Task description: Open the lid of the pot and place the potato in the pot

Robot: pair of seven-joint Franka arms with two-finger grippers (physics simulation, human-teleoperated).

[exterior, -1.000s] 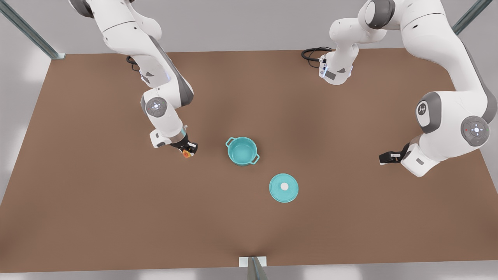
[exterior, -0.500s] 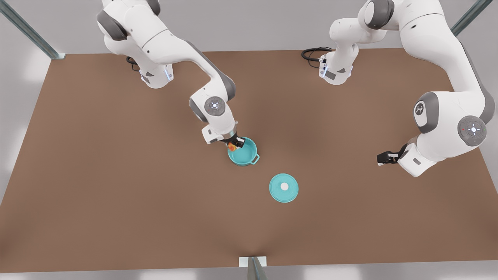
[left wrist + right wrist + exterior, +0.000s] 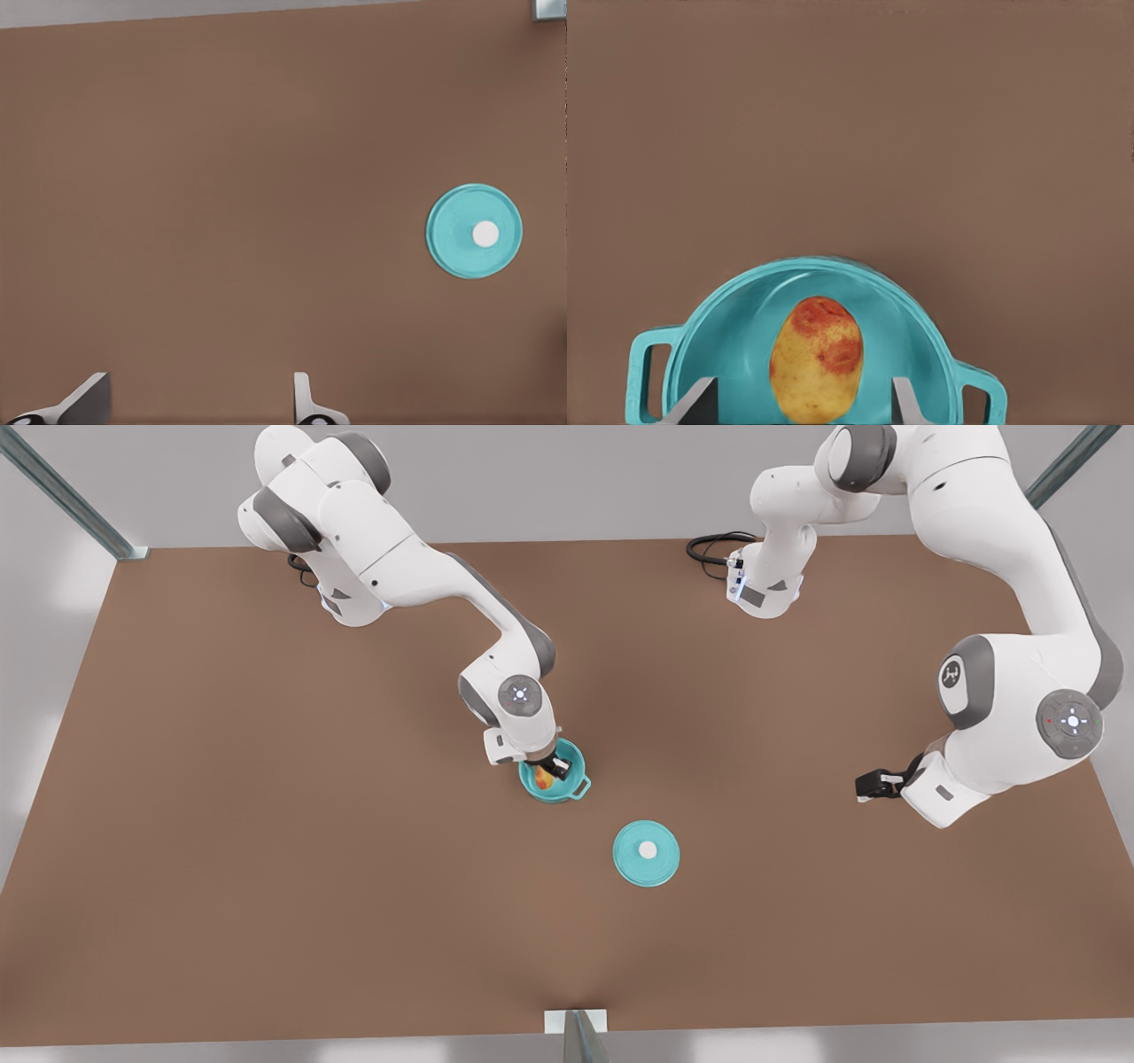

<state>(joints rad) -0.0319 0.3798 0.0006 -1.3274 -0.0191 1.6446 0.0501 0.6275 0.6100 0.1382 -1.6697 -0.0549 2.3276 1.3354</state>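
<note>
Since before, right pincer (image 3: 551, 771) has spread (left pincer (image 3: 864, 784) waits open, far right), potato (image 3: 817, 359) lying directly below in pot (image 3: 735, 332).

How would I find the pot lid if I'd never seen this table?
Start at the brown table; the deep teal pot sits at its middle. Just nearer the camera, toward the front view's right, the pot lid lies flat. Unlike the pot, it is a thin disc with a white knob.

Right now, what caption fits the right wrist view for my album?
The open right gripper hovers over the teal pot, potato between its fingers.
</note>
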